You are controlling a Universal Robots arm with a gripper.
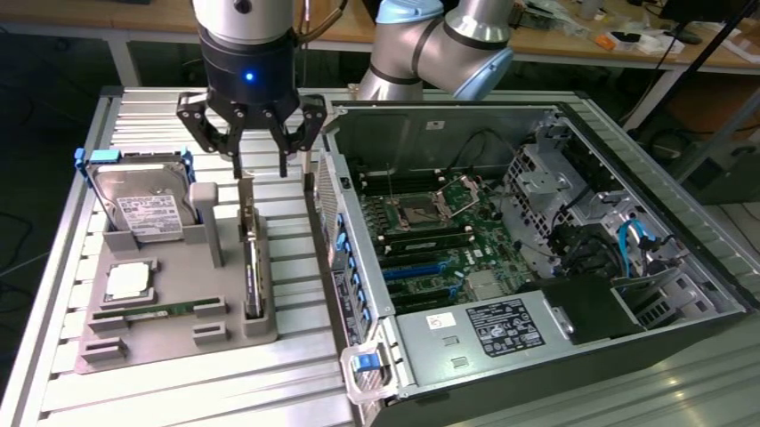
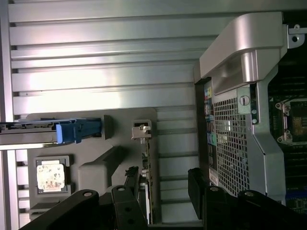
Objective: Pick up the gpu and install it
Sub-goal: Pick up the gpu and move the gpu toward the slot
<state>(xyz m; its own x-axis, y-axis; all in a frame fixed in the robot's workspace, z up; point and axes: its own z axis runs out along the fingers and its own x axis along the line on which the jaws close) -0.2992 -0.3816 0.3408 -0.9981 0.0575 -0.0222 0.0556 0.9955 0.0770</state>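
The gripper (image 1: 262, 169) is hanging wide open, released and grasping nothing, just above the graphics card (image 1: 251, 258). Its fingers (image 1: 238, 171) are standing one on each side of the card's end nearest the arm. The card is standing on edge in a slot of the grey holder tray (image 1: 178, 342), along the tray's side next to the open computer case (image 1: 440, 133). In the wrist view the card (image 2: 147, 167) is showing between the spread fingers (image 2: 129, 191). A hard drive (image 1: 142, 200) is leaning in the same tray, on the slatted metal table (image 1: 238, 391).
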